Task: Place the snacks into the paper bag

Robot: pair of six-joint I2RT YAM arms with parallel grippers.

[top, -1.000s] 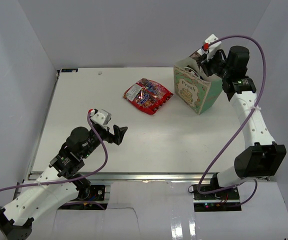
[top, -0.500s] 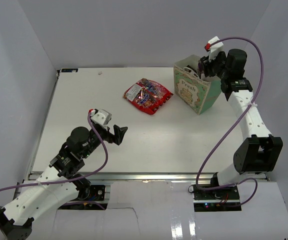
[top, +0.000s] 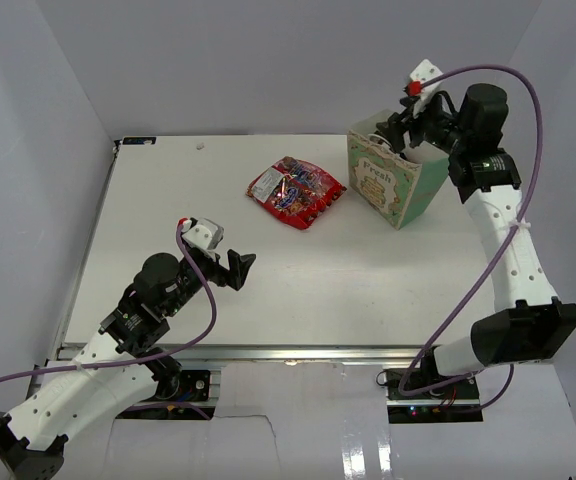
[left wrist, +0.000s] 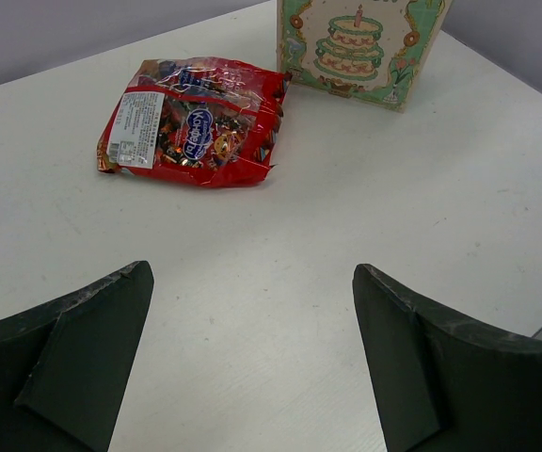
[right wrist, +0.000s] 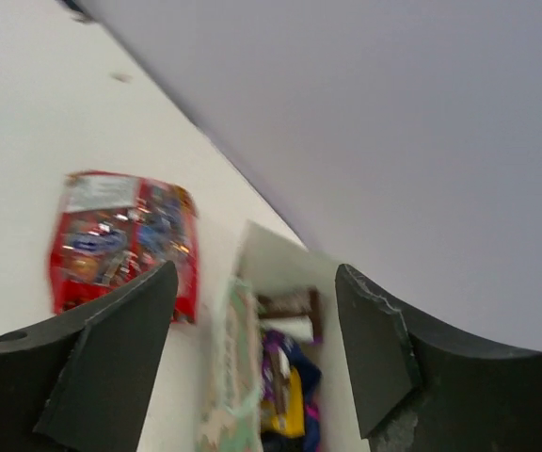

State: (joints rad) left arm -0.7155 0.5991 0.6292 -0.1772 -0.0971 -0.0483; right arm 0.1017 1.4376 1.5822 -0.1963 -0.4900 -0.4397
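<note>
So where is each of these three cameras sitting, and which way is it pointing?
Top view: fixed above and behind the arms, looking down on the table; both arms show, the left hand near, the right hand over the paper bag.
Left wrist: low, facing forward at the red candy bag and paper bag; its two fingers show.
Right wrist: high, looking down into the bag at snacks inside; its fingers frame the view.
Shared: all three show the red candy bag and paper bag.
</note>
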